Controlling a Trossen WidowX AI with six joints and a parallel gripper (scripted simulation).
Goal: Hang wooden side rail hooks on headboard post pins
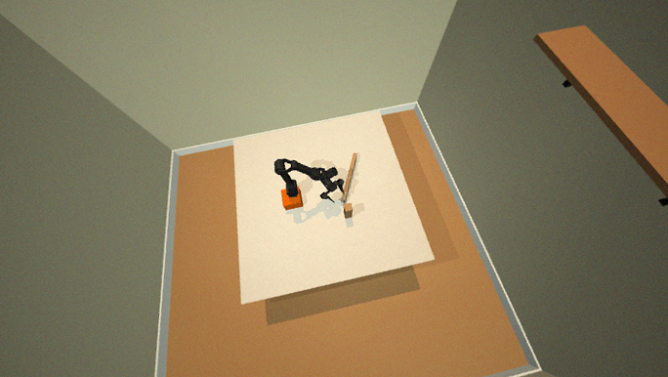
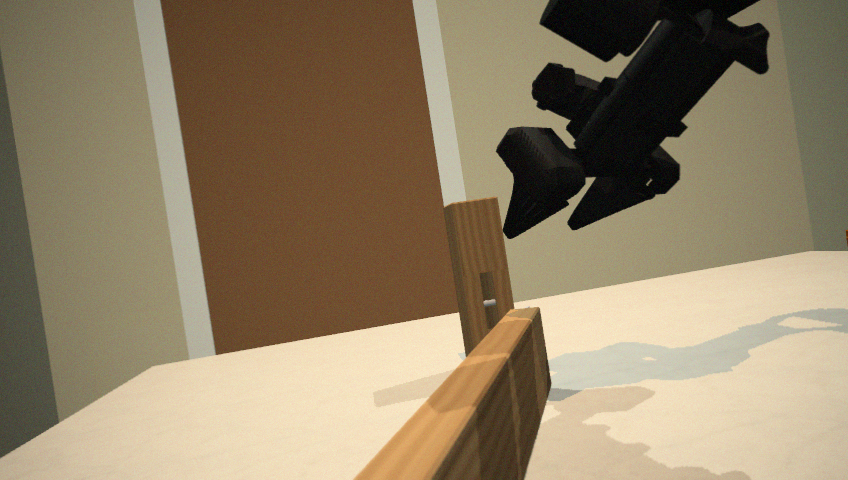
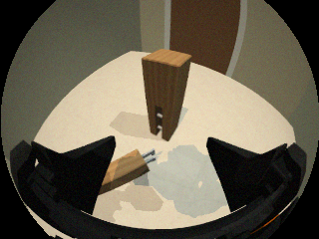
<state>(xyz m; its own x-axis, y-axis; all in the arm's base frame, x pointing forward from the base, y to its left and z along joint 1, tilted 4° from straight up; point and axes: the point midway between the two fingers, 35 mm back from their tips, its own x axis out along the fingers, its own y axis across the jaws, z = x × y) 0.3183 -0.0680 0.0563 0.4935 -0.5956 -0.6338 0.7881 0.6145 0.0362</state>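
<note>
The wooden side rail (image 1: 351, 174) (image 2: 476, 380) (image 3: 122, 169) lies on its narrow edge on the table (image 1: 269, 259) (image 2: 238, 416) (image 3: 85, 115). Two steel hooks (image 3: 150, 155) stick out of its near end in the wrist view, low and apart from the post. The headboard post (image 1: 348, 210) (image 2: 476, 237) (image 3: 166, 85) stands upright just beyond that end. In the wrist view, its slot shows an upper pin (image 3: 159, 115) and a lower pin (image 3: 159, 127). My gripper (image 1: 338, 196) (image 2: 540, 231) (image 3: 161, 141) is open and empty, above the table near the rail's hook end and the post.
The orange robot base (image 1: 291, 197) stands on the table, to the left of the rail and post in the top view. A wooden wall shelf (image 1: 646, 124) is at the upper right there, far from the arm. Arm shadows fall around the rail's hook end.
</note>
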